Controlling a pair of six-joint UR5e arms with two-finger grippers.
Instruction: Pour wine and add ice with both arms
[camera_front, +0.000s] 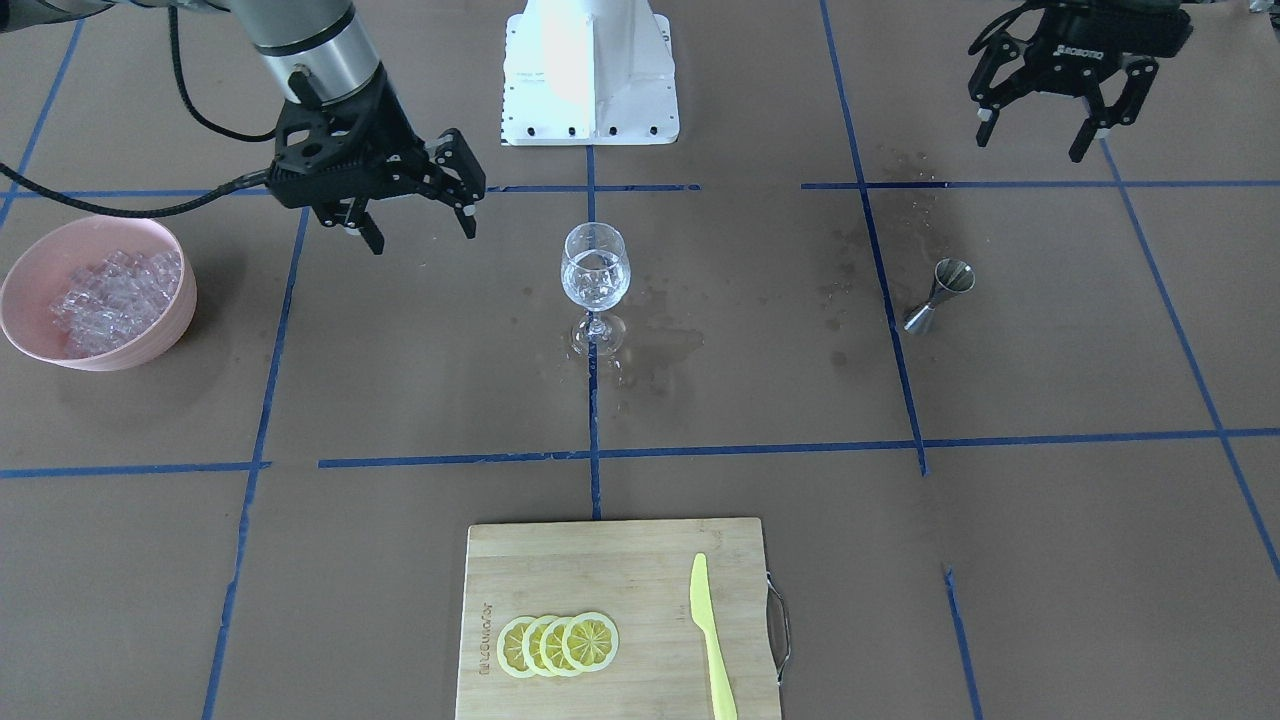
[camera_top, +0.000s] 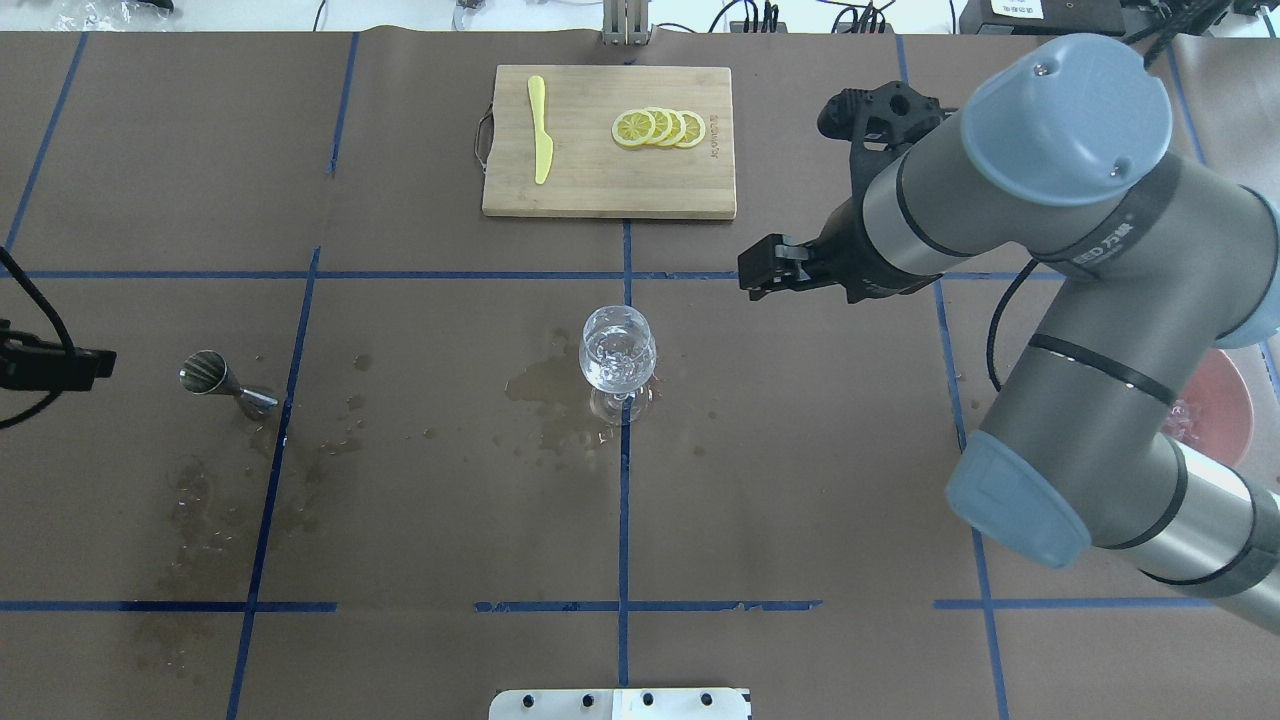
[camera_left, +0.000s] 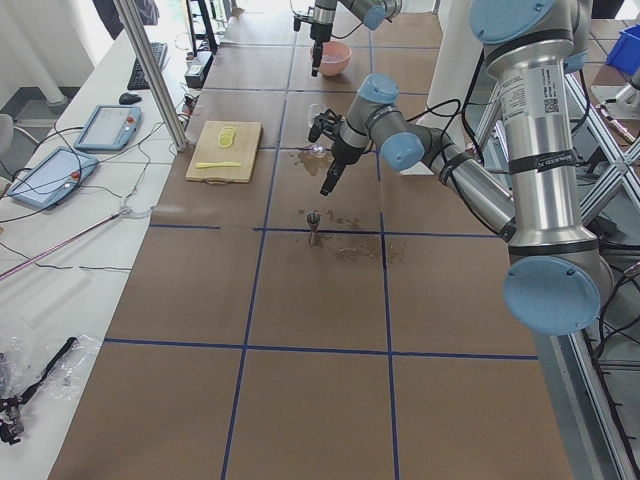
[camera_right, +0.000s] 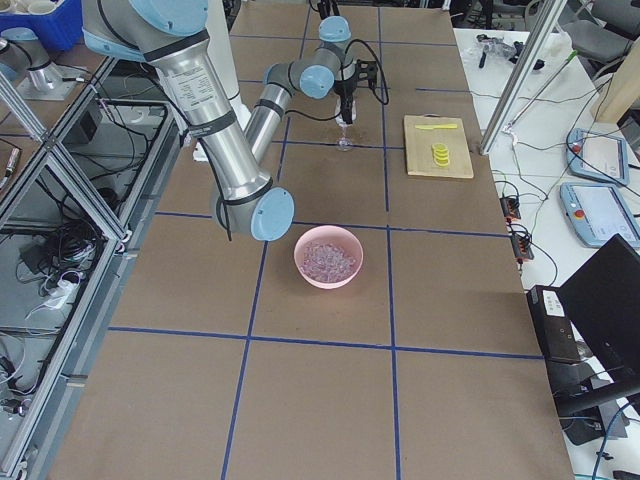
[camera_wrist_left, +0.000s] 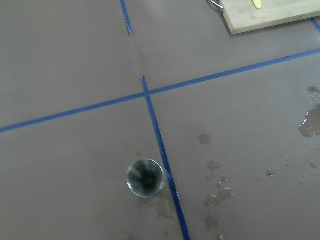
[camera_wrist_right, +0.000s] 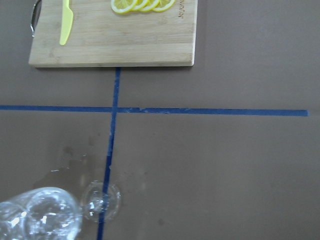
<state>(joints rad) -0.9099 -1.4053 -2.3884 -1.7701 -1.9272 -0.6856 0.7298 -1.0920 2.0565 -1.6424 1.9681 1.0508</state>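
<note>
The wine glass (camera_front: 595, 272) stands upright at the table's centre and also shows in the overhead view (camera_top: 618, 352). It holds clear glinting contents; I cannot tell liquid from cubes. The ice (camera_front: 118, 295) fills a pink bowl (camera_front: 150, 345) at the far side of my right arm. My right gripper (camera_front: 425, 236) hangs open and empty in the air between bowl and glass. My left gripper (camera_front: 1035, 145) is open and empty, raised behind the steel jigger (camera_front: 940, 297). The jigger stands upright and shows from above in the left wrist view (camera_wrist_left: 145, 178).
A bamboo cutting board (camera_front: 600, 570) at the operators' edge carries several lemon slices (camera_front: 558, 645) and a yellow knife (camera_front: 712, 640). Wet patches (camera_top: 540, 385) lie beside the glass's foot and around the jigger. The white base block (camera_front: 590, 70) sits at the robot's edge.
</note>
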